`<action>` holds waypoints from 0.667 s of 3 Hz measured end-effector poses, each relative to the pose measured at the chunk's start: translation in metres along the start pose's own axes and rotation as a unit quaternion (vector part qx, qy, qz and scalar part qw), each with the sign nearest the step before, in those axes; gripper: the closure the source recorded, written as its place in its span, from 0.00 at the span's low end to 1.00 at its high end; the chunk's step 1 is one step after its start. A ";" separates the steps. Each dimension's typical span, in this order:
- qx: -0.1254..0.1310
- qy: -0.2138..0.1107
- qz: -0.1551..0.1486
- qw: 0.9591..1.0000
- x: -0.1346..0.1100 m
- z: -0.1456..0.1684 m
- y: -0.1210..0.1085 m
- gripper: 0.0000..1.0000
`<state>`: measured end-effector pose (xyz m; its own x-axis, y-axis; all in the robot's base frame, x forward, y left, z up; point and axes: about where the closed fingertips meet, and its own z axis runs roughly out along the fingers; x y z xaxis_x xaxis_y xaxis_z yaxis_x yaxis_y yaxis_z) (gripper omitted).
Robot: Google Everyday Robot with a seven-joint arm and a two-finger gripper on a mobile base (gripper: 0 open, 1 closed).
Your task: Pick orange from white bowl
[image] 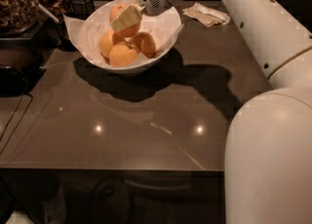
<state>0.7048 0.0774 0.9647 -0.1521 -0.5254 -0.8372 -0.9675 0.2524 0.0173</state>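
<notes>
The white bowl (127, 68) stands at the back left of the dark table, lined with white paper. My gripper (123, 21) reaches in from the upper right, and its pale finger (126, 17) lies across the orange (117, 11). The gripper is shut on that orange and holds it near the bowl's back rim, slightly above the others. Three smaller oranges (123, 54) rest together in the bottom of the bowl. The far finger is hidden behind the fruit.
A crumpled napkin (207, 14) lies behind the bowl on the right. A jar of granola (14, 4) and dark appliances (12, 72) stand at the left, with a cable (14, 116) beside them. My white body (273, 159) fills the lower right. The table's front edge (112, 169) is near.
</notes>
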 end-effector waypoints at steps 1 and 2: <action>-0.018 -0.061 0.007 0.998 -0.016 -0.020 0.011 1.00; -0.022 -0.054 0.001 0.998 -0.021 -0.019 0.017 1.00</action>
<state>0.6877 0.0772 0.9936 -0.1326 -0.4335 -0.8913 -0.9755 0.2165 0.0398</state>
